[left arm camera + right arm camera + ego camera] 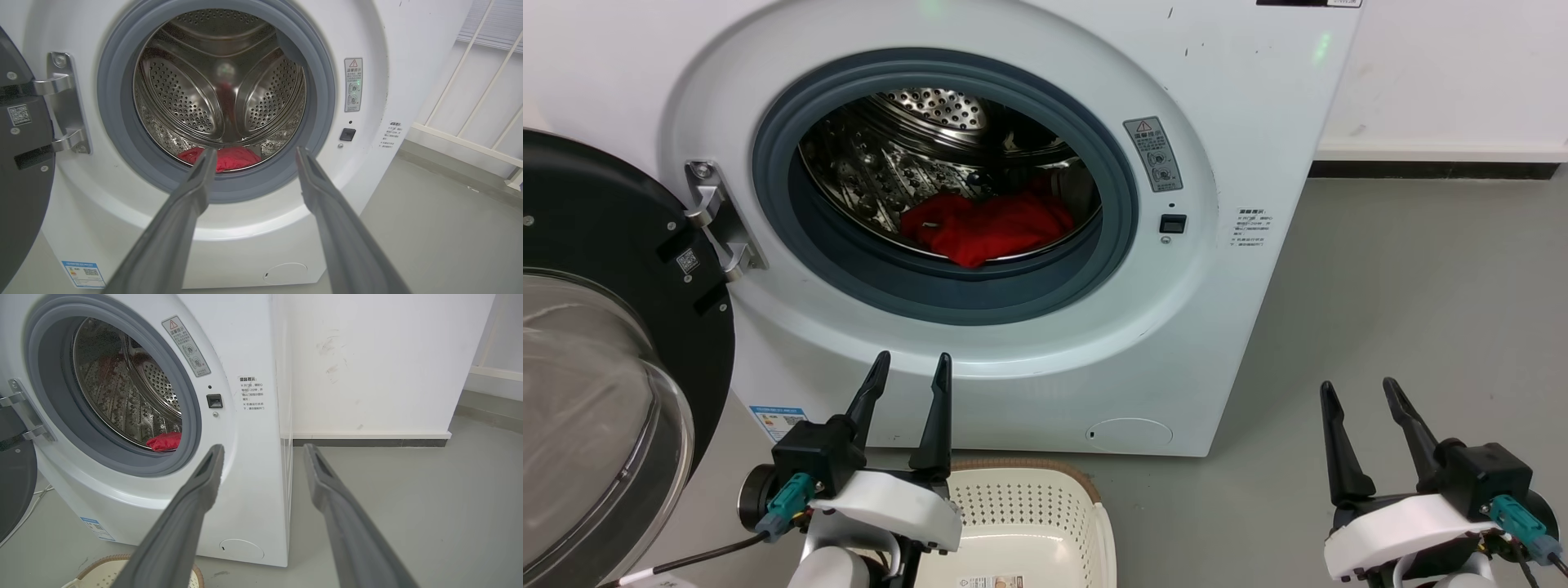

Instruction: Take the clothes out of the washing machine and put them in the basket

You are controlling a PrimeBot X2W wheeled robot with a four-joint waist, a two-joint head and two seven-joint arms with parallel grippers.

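Arms low, fingers pointing up: left gripper (913, 357) spread, empty, just beside small cream perforated plastic basket (1045, 510); right gripper (1358, 384) parted, empty, over grey floor (1421, 310). Bright red fabric clothes (988, 229) lie in drum of large white front-loading washing machine (1217, 327), black-framed glass door (596, 245) open

There was one washing machine (1241, 327), one basket (1045, 498) at six o'clock, one heap of clothes (988, 229), one left gripper (913, 357), one right gripper (1358, 384).

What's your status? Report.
Left gripper, right gripper open, empty. Bright red fabric clothes inside white front-loading washing machine. Cream perforated plastic basket below. Black-framed glass door open, nothing blocking.
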